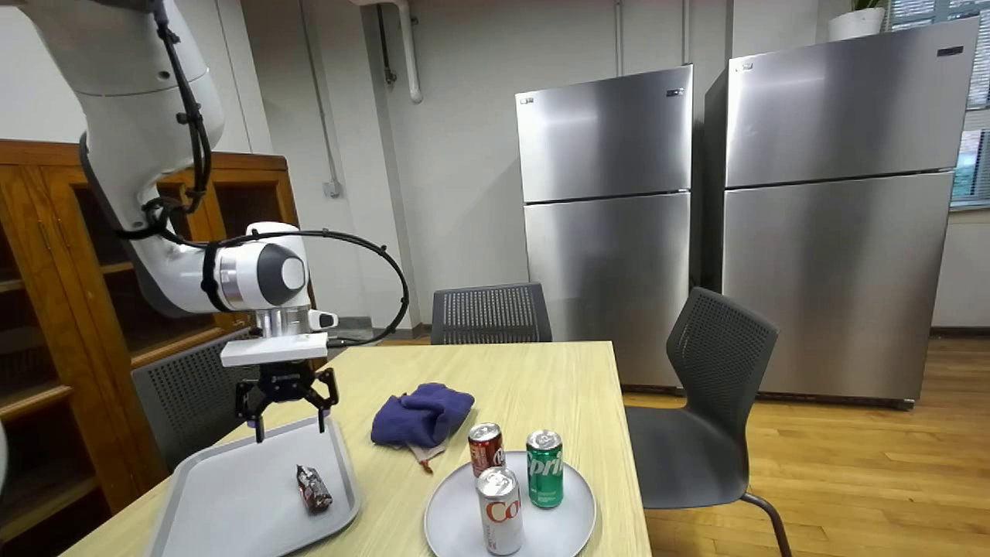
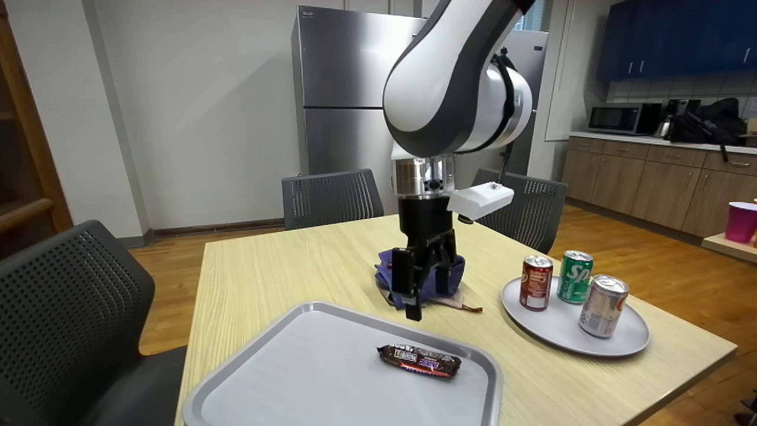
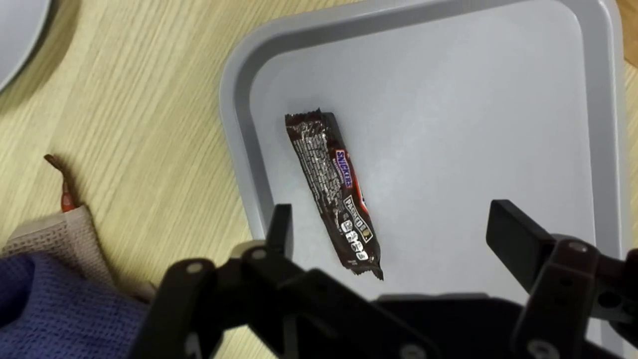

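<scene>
My gripper (image 1: 291,430) hangs with its fingers pointing down above the grey tray (image 1: 232,503), its jaws wide apart and nothing between them. On the tray lies a dark brown Snickers bar (image 3: 335,192), near one corner of it. In the wrist view the bar's lower end shows between the two fingertips but further off, and the gripper (image 3: 392,219) does not touch it. Both exterior views show the same bar (image 2: 419,361) lying below the fingers. Beside the tray a crumpled purple cloth bag (image 1: 424,414) rests on the table, partly behind the gripper (image 2: 427,303) in an exterior view.
A grey plate (image 1: 455,526) near the table edge carries a green Sprite can (image 1: 545,470), a dark red can (image 1: 485,447) and a silver Coke can (image 1: 500,512). Dark chairs (image 1: 715,387) stand around the table (image 1: 541,379). A wooden cabinet (image 1: 46,325) and steel refrigerators (image 1: 607,255) stand beyond.
</scene>
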Robot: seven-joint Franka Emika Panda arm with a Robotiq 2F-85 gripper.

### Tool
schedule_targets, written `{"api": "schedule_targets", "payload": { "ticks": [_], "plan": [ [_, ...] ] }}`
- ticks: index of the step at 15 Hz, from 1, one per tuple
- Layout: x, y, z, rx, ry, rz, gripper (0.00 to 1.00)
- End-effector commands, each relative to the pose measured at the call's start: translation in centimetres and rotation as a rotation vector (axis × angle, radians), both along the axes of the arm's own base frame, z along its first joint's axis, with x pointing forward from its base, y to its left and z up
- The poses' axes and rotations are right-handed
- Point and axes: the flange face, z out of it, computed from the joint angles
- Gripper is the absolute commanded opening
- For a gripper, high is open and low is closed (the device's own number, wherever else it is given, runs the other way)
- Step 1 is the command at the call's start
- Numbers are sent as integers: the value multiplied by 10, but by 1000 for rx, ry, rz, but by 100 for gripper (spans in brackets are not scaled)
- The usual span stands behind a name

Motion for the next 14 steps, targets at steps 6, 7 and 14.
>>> {"api": "schedule_targets", "payload": {
  "ticks": [6,7,14],
  "plan": [
    [-16,17,-38,-66,58,30,100],
    [-17,18,-43,-72,66,20,100],
    [-13,18,-69,-121,75,-114,100]
  ]
}}
